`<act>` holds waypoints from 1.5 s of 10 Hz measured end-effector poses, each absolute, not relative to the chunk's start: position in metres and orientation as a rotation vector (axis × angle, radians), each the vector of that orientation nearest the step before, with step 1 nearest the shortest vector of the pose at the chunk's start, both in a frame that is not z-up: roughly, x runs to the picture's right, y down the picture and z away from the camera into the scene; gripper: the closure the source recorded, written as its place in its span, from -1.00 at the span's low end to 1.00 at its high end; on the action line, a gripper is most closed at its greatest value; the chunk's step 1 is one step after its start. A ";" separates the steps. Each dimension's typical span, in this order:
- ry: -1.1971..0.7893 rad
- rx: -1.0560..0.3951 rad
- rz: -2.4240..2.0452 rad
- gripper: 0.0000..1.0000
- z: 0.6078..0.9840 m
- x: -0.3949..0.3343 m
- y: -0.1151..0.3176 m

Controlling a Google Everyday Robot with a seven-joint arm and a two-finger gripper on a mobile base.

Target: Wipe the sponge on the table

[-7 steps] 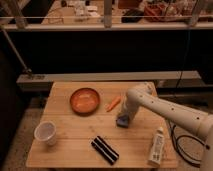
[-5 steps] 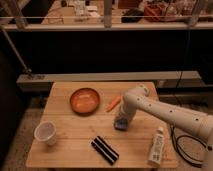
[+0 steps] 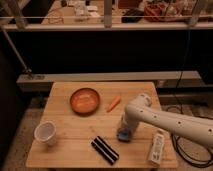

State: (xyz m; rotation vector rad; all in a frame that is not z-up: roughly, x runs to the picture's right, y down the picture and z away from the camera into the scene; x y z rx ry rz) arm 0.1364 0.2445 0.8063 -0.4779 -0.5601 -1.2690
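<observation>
The gripper (image 3: pixel 123 128), fingers clamped on the sponge (image 3: pixel 123 135), presses it to the counter (image 3: pixel 65 150), right of centre. Both have just slid toward the near edge, so wiping looks underway.

An orange bowl (image 3: pixel 84 100) sits near the far edge of the tabletop (image 3: pixel 70 152), a little left of the middle. 1 small orange carrot (image 3: pixel 113 103) lies tilted just to the right of the bowl, not touching it. A white cup (image 3: pixel 46 133) stands upright by the left edge, closer to the near left corner. A black ribbed block (image 3: pixel 105 149) made of 2 pieces lies slanted by the near edge, around the middle. A white bottle (image 3: pixel 158 147) is by the near right corner. Black cables (image 3: pixel 186 146) lie on the floor past the right edge. The gripper (image 3: pixel 123 132) is down on the right half, between the carrot and the near edge.
</observation>
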 end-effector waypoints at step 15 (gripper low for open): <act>-0.575 -0.436 -1.090 -0.12 0.865 0.167 0.173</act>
